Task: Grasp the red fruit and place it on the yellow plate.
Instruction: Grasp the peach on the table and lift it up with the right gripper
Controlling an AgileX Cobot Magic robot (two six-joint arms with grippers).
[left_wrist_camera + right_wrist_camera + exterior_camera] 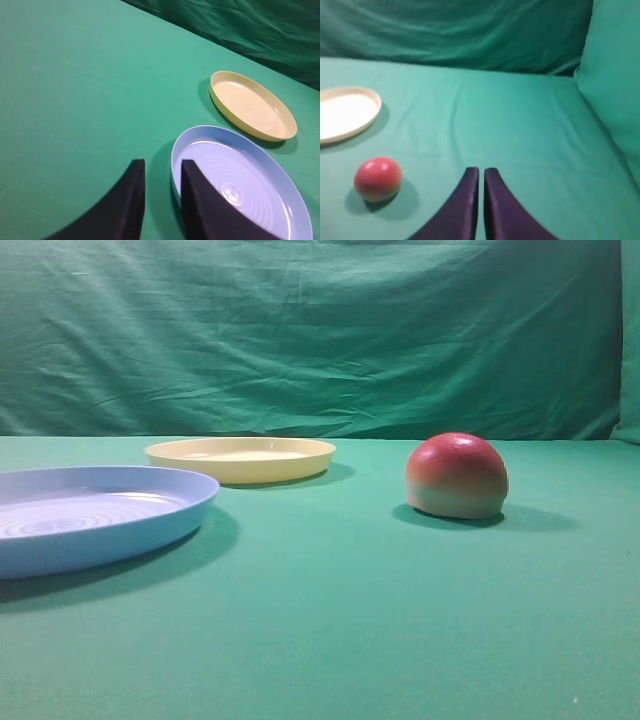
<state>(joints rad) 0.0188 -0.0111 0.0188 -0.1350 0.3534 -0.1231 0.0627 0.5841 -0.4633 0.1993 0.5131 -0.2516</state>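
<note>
The red fruit (457, 475) sits flat on the green cloth at the right, red on top and pale below; the right wrist view shows the red fruit (378, 179) low on the left. The yellow plate (241, 458) lies empty further back to the left, and its rim shows as the yellow plate (346, 114) and the yellow plate (252, 105) in the wrist views. My right gripper (481, 170) is shut and empty, to the right of the fruit and apart from it. My left gripper (162, 162) is open with nothing in it, over the near edge of the blue plate. Neither gripper shows in the exterior view.
A larger light-blue plate (90, 515) with concentric rings lies at the front left, also seen as the blue plate (240, 182) under my left fingers. Green cloth covers the table and hangs as a backdrop (320, 330); a green fold (615, 75) rises at the right.
</note>
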